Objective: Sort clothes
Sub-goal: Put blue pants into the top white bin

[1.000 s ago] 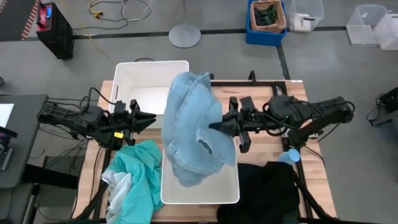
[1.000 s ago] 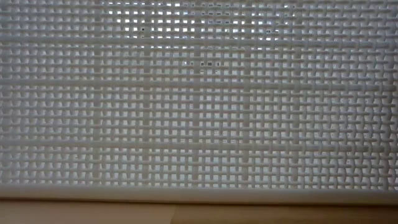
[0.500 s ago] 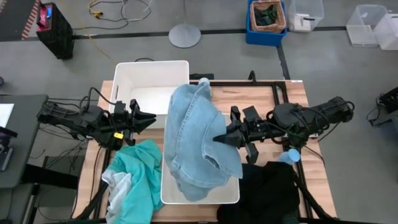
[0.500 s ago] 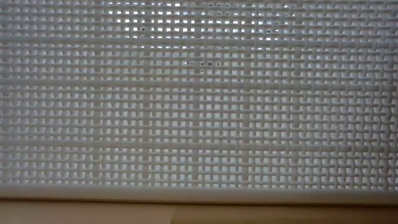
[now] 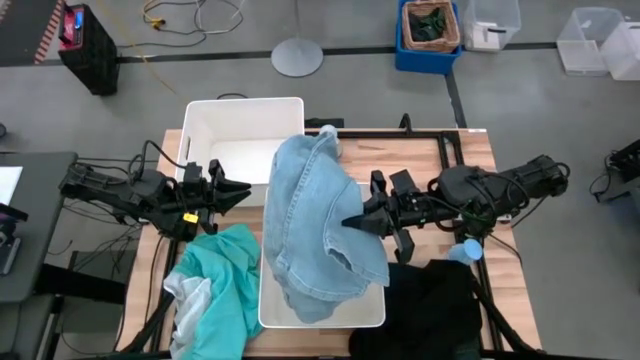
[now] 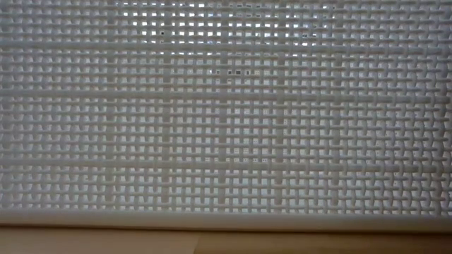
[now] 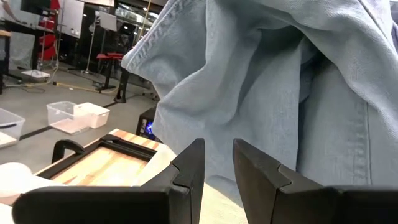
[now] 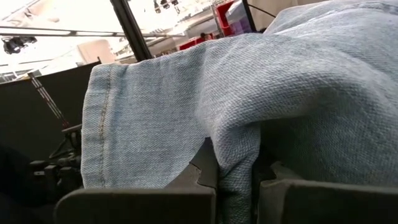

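Between the right hand's [image 5: 352, 220] fingers hangs the light-blue garment [image 5: 310, 215].

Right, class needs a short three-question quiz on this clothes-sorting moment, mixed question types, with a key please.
1. True or false: the right gripper is shut on the light-blue garment.
2. Multiple choice: the light-blue garment hangs over A) the front white bin, B) the floor, C) the black garment.
3. Fill in: the teal garment lies on the table's ____ side, near the left gripper.

Key: 1 true; 2 A; 3 left.
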`<state>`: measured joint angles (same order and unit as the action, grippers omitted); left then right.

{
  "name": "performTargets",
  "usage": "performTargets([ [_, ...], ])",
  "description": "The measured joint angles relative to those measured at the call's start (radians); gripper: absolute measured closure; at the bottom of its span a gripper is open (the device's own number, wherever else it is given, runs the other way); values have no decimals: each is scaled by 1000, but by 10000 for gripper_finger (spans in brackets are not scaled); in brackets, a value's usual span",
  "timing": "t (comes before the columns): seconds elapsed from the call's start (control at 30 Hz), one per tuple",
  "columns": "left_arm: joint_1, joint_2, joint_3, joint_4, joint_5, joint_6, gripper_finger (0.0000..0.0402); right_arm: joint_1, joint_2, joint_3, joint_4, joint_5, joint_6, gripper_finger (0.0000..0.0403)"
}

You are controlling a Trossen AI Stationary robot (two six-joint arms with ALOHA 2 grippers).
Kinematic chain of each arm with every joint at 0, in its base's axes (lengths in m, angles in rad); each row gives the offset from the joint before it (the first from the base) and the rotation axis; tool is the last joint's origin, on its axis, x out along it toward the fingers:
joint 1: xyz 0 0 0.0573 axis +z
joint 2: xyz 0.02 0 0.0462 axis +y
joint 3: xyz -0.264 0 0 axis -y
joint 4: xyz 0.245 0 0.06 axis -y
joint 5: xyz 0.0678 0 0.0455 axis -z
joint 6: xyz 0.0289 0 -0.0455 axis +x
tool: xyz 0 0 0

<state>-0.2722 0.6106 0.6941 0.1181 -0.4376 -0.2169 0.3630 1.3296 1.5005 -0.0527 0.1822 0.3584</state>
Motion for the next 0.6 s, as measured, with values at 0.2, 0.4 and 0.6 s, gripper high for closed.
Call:
performTargets([
  [0.2, 0, 0, 0, 0, 0, 10, 321, -9, 0, 0, 0, 0, 0, 367],
  [0.4, 0, 0, 0, 0, 0, 29, 321, -98, 1, 0, 62, 29, -24, 367],
  [0.6, 0, 0, 0, 2, 0, 21, 321, -258, 0, 0, 133, 38, -53, 367],
])
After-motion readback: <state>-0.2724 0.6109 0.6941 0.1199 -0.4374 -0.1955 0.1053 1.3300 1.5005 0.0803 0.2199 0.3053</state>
